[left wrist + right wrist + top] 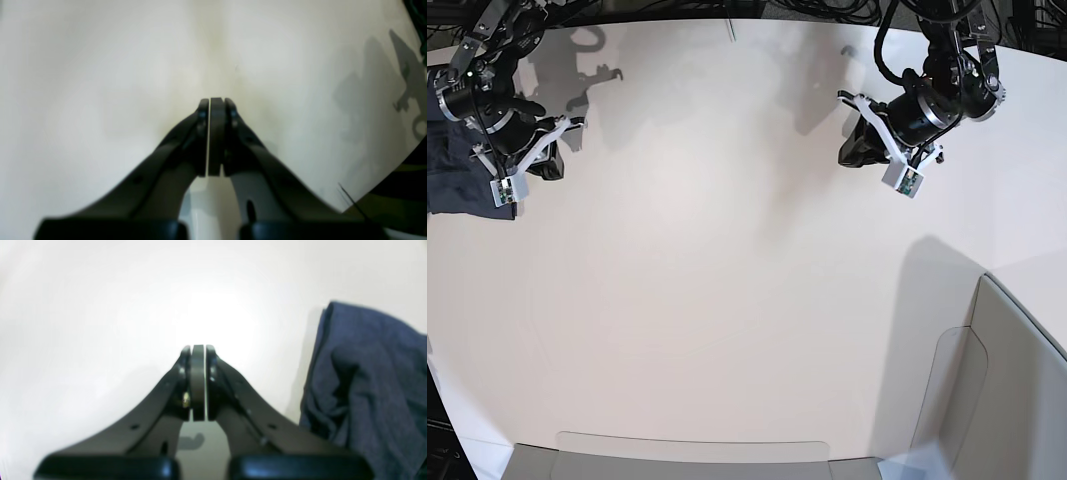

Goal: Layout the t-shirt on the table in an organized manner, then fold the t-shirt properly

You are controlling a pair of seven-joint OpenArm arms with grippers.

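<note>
The dark navy t-shirt (pixel 449 172) lies roughly folded at the far left edge of the off-white table (pixel 727 250), partly under the arm there. In the right wrist view the t-shirt (pixel 367 383) sits to the right of my right gripper (pixel 198 347), which is shut with nothing between its pads and hangs over bare table (pixel 100 306). My left gripper (pixel 213 100) is shut and empty over bare table (pixel 100 66), far from the cloth. In the base view the right gripper (pixel 549 165) is at the upper left and the left gripper (pixel 855 148) at the upper right.
Grey translucent bin walls stand at the lower right (pixel 987 380) and along the bottom edge (pixel 687 445). The table's curved edge (pixel 383 180) runs close to the left gripper, with dark floor beyond. Cables (pixel 827 10) hang at the back.
</note>
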